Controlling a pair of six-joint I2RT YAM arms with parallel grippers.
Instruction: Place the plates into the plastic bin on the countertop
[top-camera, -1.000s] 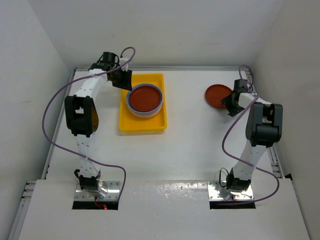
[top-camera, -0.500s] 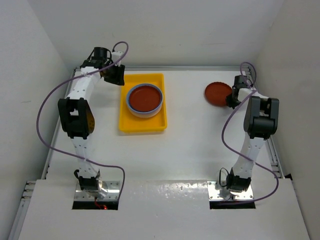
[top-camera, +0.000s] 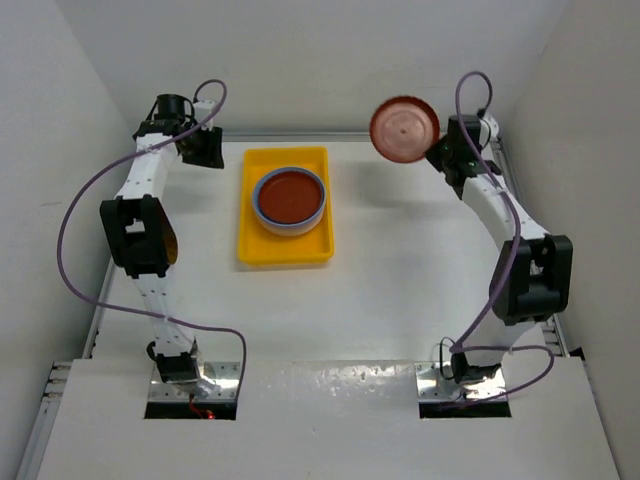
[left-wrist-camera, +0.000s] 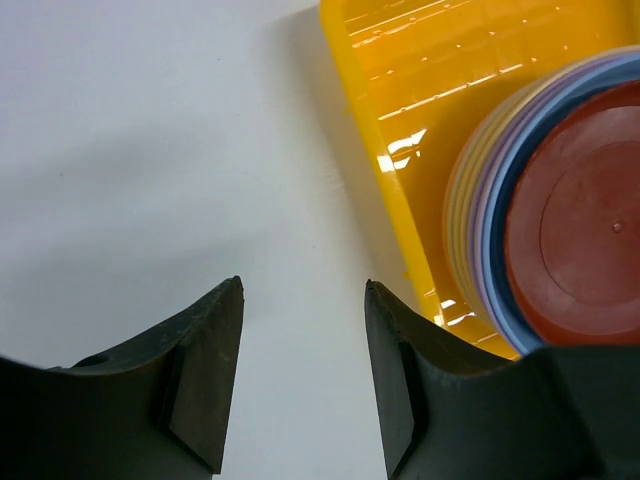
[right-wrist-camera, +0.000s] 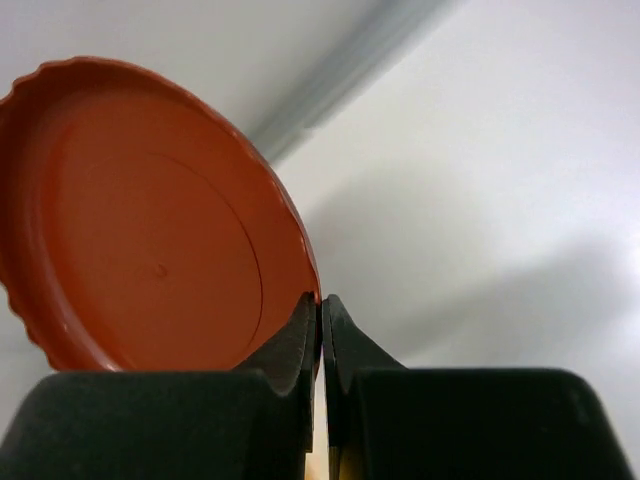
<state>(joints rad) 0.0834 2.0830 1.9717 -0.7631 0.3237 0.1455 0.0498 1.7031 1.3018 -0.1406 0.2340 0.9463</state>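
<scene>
A stack of plates (top-camera: 290, 200) sits in the yellow plastic bin (top-camera: 285, 250), a dark red one on top above light blue and lilac rims (left-wrist-camera: 560, 210). My right gripper (top-camera: 437, 152) is shut on the rim of another dark red plate (top-camera: 404, 129), held up in the air over the far right of the countertop (top-camera: 400, 290). In the right wrist view that plate (right-wrist-camera: 150, 220) stands on edge with its rim pinched between my fingertips. My left gripper (top-camera: 205, 148) hangs open and empty over bare countertop just left of the bin (left-wrist-camera: 400, 170).
White walls close in the countertop on the left, back and right. Metal rails (top-camera: 545, 315) run along its edges. Purple cables (top-camera: 75, 220) loop off both arms.
My right gripper has closed on the dark red plate and lifted it off the countertop, up and to the left. My left arm has drawn back left, away from the bin.
</scene>
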